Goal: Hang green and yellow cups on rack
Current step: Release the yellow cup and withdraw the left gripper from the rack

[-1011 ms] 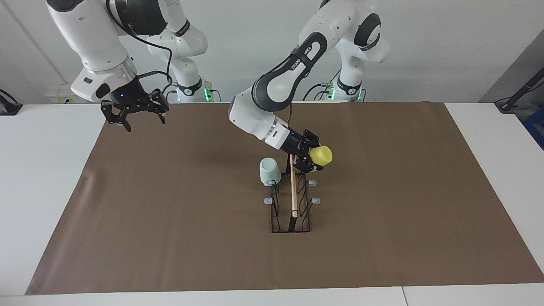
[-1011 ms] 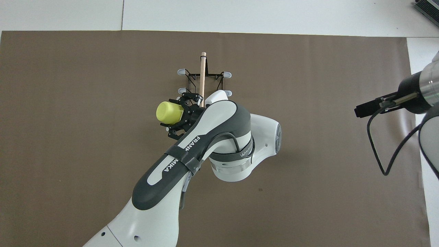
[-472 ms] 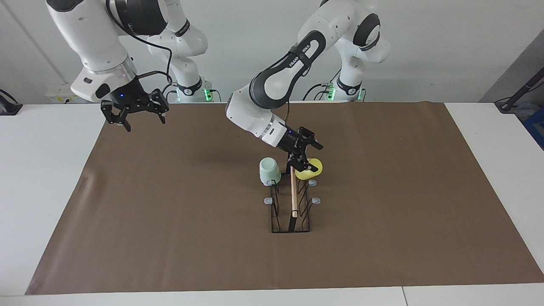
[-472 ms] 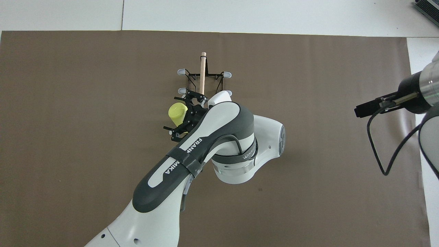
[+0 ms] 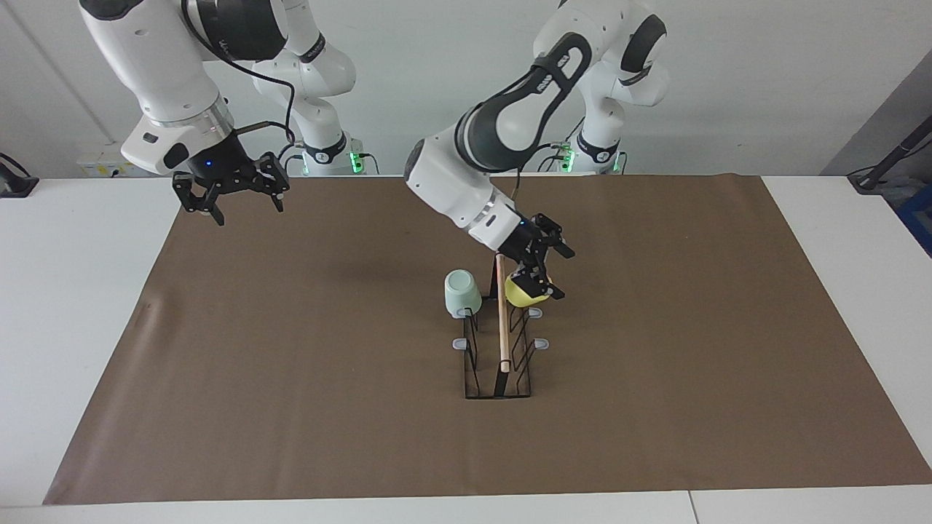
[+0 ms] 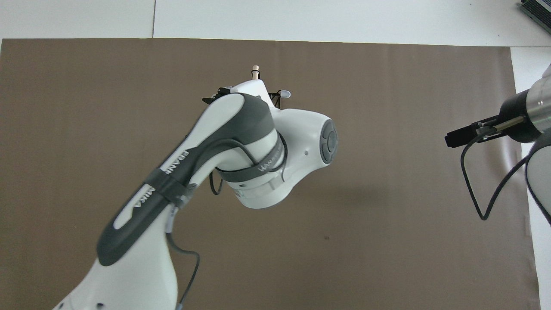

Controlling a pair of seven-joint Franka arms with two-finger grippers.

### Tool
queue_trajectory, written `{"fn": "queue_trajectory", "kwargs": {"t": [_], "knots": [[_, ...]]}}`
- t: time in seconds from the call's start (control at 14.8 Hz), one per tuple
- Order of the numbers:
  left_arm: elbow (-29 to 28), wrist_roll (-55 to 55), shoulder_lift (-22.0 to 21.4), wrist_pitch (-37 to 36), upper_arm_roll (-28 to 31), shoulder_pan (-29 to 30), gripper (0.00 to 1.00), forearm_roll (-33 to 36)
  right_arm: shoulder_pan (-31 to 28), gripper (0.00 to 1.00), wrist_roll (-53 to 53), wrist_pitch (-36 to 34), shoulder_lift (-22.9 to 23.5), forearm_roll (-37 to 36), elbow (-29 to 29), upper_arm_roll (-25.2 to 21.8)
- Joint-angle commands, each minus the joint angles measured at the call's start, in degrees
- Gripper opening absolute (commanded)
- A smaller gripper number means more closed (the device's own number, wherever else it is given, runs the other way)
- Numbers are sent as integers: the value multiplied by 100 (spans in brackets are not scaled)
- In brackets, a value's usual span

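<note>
Yellow cup (image 5: 521, 291) and mint green cup (image 5: 462, 292) both sit on rack (image 5: 499, 349) prongs at the robots' end; left claw (image 5: 546, 268), released, is clear above the yellow one. Right claw (image 5: 231, 198) waits, released, over the counter's (image 5: 80, 306) edge.

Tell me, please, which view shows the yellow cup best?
The facing view: the yellow cup sits on the rack, beside the green cup, under the left end effector. In the overhead view the left arm hides it entirely.
</note>
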Motion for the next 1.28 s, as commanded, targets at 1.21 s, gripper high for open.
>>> {"fn": "queue_trajectory", "kwargs": {"t": [1.21], "knots": [[-1629, 10803, -2269, 1113, 1142, 2722, 100, -4889, -45, 100, 125, -13, -3, -160, 73, -96]]}}
